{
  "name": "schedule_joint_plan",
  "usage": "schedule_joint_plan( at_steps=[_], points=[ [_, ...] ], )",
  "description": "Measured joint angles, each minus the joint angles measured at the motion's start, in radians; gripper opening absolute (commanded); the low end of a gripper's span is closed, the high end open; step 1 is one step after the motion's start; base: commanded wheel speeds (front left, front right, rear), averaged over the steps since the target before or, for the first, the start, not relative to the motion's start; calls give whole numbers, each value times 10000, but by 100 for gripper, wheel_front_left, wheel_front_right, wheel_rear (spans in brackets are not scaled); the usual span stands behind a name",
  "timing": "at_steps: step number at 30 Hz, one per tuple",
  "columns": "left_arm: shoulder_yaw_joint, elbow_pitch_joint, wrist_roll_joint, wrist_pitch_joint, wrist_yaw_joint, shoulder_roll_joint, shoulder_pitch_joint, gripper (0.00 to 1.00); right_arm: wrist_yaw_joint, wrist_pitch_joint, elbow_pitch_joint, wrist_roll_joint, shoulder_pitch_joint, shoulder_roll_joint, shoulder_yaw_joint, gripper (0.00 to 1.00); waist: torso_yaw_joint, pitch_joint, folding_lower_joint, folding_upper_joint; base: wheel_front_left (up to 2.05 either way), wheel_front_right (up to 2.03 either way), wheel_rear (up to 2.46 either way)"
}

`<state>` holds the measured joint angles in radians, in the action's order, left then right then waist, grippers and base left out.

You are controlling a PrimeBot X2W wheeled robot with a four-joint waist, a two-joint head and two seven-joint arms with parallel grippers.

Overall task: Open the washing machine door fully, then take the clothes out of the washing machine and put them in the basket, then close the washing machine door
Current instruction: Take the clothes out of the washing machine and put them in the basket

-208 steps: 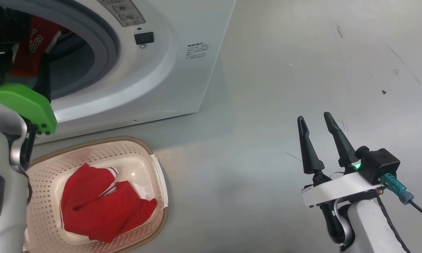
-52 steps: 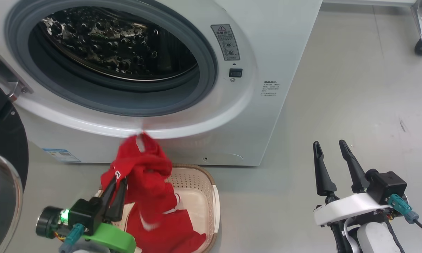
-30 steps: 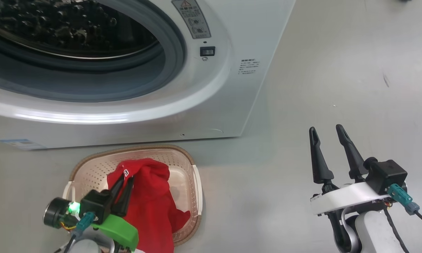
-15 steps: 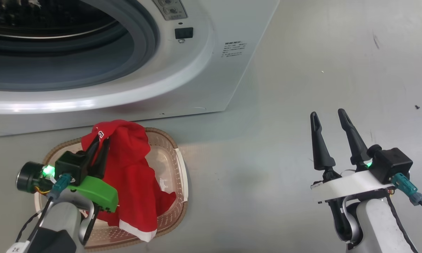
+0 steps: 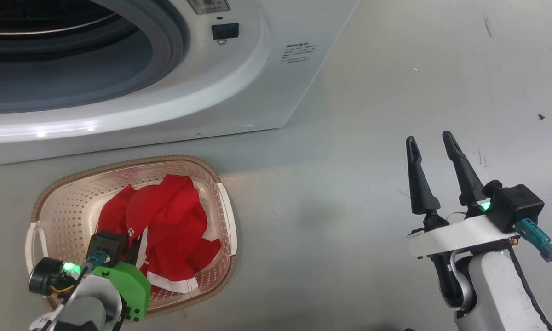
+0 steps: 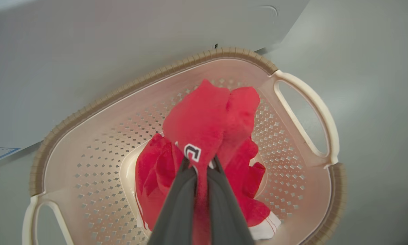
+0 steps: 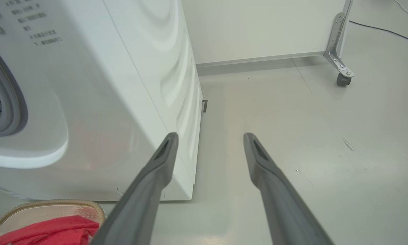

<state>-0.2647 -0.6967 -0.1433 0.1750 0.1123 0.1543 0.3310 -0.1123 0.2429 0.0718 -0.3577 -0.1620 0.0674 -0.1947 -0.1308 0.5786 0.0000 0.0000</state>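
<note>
Smooth grey floor (image 5: 372, 115), slight sheen. The white washing machine (image 5: 257, 101) stood directly on it, with its front bottom edge down at floor level. A cream perforated basket (image 5: 119, 164) with a brown woven-look rim sat on the floor just in front of the machine's base. The floor to the right of both carried a few dark scuff marks (image 5: 487, 23) and one small dark speck (image 5: 541, 116). In the right wrist view, past the machine's side panel, a small black caster (image 7: 342, 80) under a metal bracket rested on the floor near the foot of a white wall panel. A thin dark cable (image 7: 387, 31) lay across the floor beyond it.
</note>
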Motion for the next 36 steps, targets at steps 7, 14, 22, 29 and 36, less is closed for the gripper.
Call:
schedule_joint_plan(
  at_steps=[7, 14, 22, 29, 36],
  points=[
    [159, -1120, -151, -314, -2, -61, 190, 0, 0, 2, 21, 75, -174, 2, -75, 100, -24, 166, 0, 0, 0, 0, 0],
    [230, -1569, -355, -142, -2, -341, 571, 0, 0, 4, 96, 100, -188, 48, -29, 100, -55, 144, 0, 0, 0, 0, 0],
    [424, -2155, -675, 117, 0, -489, 818, 100, 0, 6, 324, 100, -190, 75, 19, 100, 63, -148, 0, 0, 0, 0, 0],
    [706, -2326, -869, 500, -6, -694, 959, 100, -2, 17, 539, 98, -192, 77, 127, 100, 270, -607, 0, 0, 0, 0, 0],
    [665, -1941, -874, 740, 0, -836, 1288, 100, -6, 19, 779, 73, -210, 75, 238, 100, 588, -1211, 0, 0, 0, 0, 0]
  ],
)
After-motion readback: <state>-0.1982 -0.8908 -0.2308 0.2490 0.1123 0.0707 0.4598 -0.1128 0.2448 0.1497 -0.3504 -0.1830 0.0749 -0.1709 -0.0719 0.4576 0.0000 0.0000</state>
